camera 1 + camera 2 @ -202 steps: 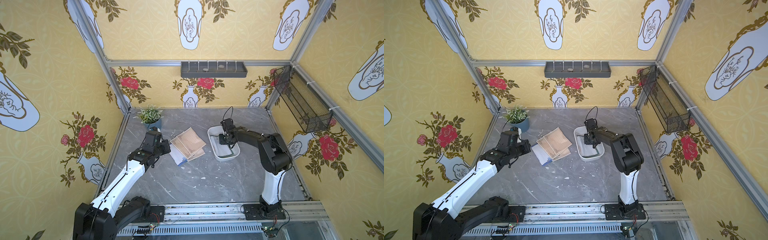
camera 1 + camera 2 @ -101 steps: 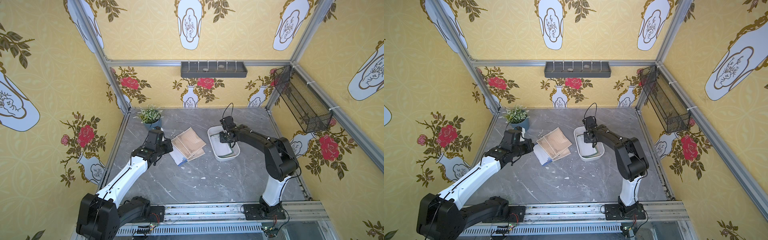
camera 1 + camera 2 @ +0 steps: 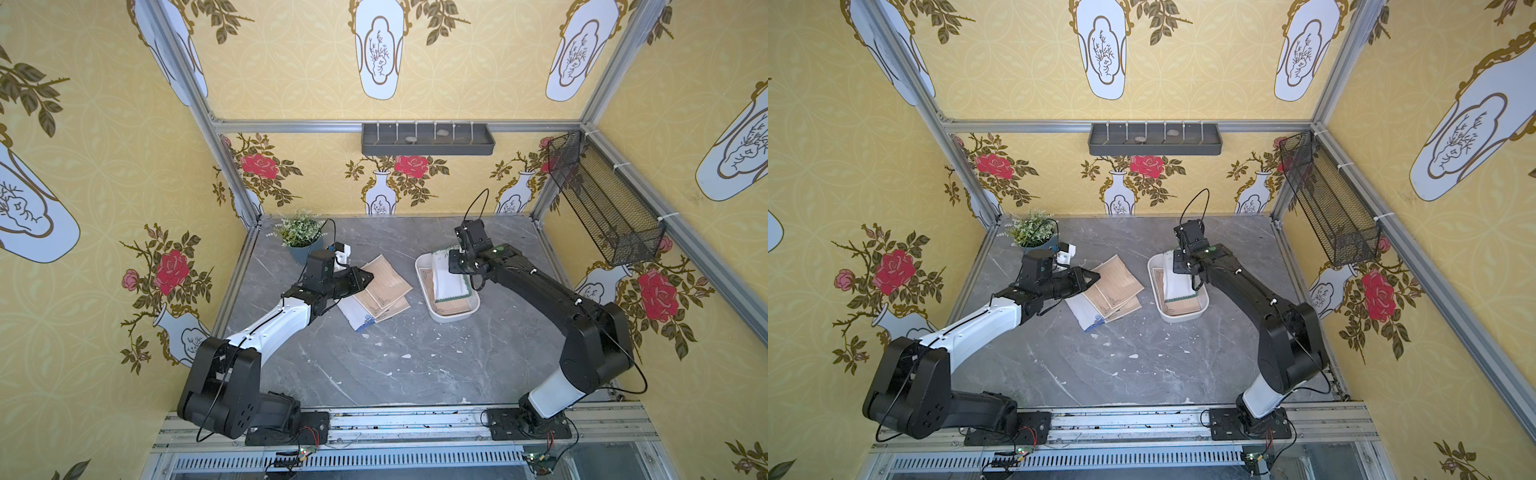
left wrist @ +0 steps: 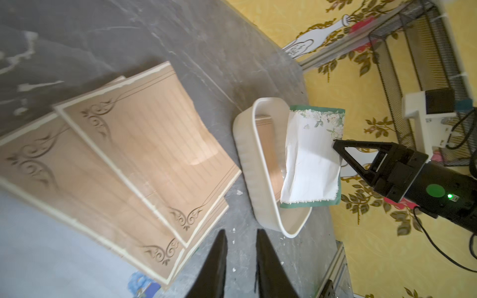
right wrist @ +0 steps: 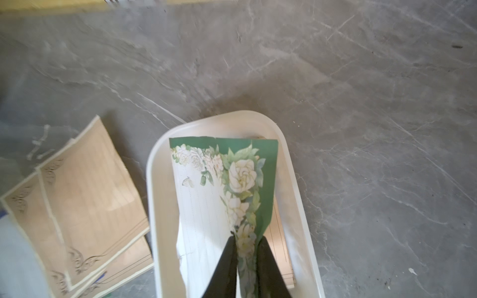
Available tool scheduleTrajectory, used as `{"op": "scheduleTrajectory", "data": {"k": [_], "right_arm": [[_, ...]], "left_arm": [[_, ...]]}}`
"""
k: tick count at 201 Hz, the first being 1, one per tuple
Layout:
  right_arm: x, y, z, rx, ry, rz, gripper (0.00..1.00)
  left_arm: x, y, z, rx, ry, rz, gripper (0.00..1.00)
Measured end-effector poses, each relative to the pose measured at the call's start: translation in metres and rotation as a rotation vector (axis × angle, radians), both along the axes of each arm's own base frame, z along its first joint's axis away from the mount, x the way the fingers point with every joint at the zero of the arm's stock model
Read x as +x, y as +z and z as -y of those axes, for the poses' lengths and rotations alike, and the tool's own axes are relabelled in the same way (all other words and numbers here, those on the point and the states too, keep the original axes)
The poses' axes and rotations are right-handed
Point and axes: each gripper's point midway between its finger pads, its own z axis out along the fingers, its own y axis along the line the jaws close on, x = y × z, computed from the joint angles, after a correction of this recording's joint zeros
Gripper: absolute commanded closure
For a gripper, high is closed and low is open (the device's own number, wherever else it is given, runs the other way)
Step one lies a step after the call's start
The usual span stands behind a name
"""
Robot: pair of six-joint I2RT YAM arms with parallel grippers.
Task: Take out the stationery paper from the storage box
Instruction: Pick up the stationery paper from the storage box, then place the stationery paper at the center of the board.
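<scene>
The storage box (image 3: 446,318) is a white tub right of the table's middle, also in the top view (image 3: 1179,319). My right gripper (image 5: 246,236) is shut on the green floral edge of a white stationery sheet (image 5: 204,196) and holds it bent up above the box (image 5: 154,185). Tan sheets (image 5: 280,245) lie under it in the box. A pile of tan stationery paper (image 3: 386,282) lies on the table left of the box, over a blue-bordered sheet (image 3: 353,311). My left gripper (image 4: 241,232) is open and empty at the pile's (image 4: 144,144) edge.
A potted plant (image 3: 300,235) stands at the back left, just behind my left arm. A grey compartment tray (image 3: 428,139) hangs on the back wall and a black mesh basket (image 3: 602,203) on the right wall. A metal rail (image 3: 374,419) runs along the table's front.
My right gripper has closed on the green-bordered sheet and raised it from the box. My left gripper has moved right to the pile and its jaws have parted.
</scene>
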Motion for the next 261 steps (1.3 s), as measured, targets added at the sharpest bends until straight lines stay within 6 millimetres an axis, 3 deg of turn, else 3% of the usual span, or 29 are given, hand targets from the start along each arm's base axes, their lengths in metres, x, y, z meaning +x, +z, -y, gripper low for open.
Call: {"op": "scheduleTrajectory", "data": {"k": [34,71,93,135,194,206,261], "right_arm": [[-0.009,0.039,-0.006,0.088,0.034,0.065,0.83],[-0.024,0.067,-0.018,0.204,0.099,0.091,0.82],[-0.031,0.075,-0.026,0.255,0.137,0.086,0.82],[-0.037,0.084,-0.037,0.313,0.191,0.088,0.82],[-0.040,0.084,-0.043,0.338,0.217,0.072,0.82],[-0.040,0.083,-0.044,0.340,0.221,0.066,0.82],[-0.041,0.082,-0.046,0.346,0.229,0.059,0.82]], "left_arm": [[0.005,0.020,0.029,-0.107,-0.097,0.048,0.48],[0.002,0.043,0.070,-0.165,-0.216,0.104,0.44],[-0.002,0.045,0.093,-0.180,-0.281,0.107,0.44],[-0.002,0.046,0.118,-0.199,-0.340,0.104,0.47],[-0.004,0.051,0.137,-0.221,-0.387,0.098,0.50],[-0.006,0.051,0.139,-0.224,-0.397,0.095,0.55],[-0.009,0.053,0.144,-0.231,-0.415,0.095,1.00]]}}
